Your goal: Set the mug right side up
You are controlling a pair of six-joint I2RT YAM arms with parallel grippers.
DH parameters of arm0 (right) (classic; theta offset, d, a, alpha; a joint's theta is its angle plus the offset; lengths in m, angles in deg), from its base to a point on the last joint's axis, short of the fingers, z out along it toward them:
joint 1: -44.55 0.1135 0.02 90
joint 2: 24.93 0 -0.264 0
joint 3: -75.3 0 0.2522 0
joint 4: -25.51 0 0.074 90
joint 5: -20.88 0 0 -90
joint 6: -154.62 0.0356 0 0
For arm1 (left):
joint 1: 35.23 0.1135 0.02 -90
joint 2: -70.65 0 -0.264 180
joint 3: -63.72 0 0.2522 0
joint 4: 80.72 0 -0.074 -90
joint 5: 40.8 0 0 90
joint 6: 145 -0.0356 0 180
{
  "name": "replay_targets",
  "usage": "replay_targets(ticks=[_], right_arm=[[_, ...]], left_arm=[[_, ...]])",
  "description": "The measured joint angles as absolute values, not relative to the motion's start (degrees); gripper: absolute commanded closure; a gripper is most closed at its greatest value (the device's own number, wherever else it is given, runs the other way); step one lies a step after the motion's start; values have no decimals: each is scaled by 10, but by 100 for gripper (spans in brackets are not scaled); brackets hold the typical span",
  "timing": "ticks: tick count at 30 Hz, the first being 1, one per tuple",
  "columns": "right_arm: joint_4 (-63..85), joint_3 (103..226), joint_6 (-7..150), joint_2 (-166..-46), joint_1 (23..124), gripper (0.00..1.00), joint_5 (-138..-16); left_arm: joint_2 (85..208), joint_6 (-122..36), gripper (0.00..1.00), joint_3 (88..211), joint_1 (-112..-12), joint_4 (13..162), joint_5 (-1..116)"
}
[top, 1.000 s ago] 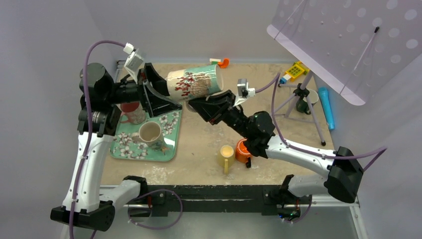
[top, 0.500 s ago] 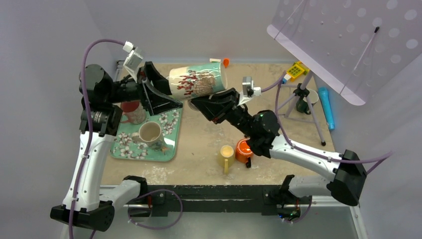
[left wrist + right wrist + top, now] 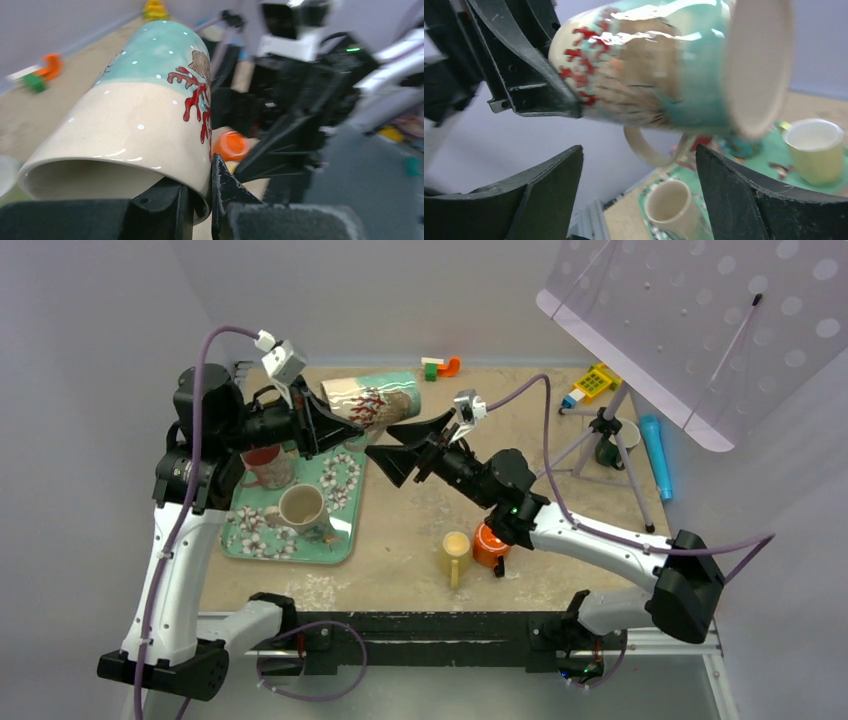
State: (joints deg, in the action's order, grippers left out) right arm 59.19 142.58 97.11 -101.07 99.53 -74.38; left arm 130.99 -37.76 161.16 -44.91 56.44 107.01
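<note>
Aloft, the mug [image 3: 145,115] lies rim-clamped between the left jaws.

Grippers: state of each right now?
Left gripper: shut on the mug, pinching its wall at the rim.
Right gripper: open, holding nothing; the mug is just beyond its fingers.

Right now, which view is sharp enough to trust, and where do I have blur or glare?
Top external: sharp, evenly lit, the coral-pattern mug crisp. Left wrist: the mug's near side is clear, the right arm behind it smeared. Right wrist: the mug's painted side is blurred, with glare streaks along its top.
</note>
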Motion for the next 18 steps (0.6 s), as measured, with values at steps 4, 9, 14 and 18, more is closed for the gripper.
replay_targets(ticks=[4,9,14,18], right_arm=[[470,1426,951,-975,994,10,-650],[359,1414,925,-926,995,7,-542],[262,1407,904,-901,987,6,-477],[205,1402,900,-892,956,5,-472]], left_arm=[[1348,-562,100,1635,-452,439,898],[1484,-744,100,1657,-458,327,687],[1638,-834,100,1658,-484,246,554],[1703,-866,100,1661,-492,228,504]])
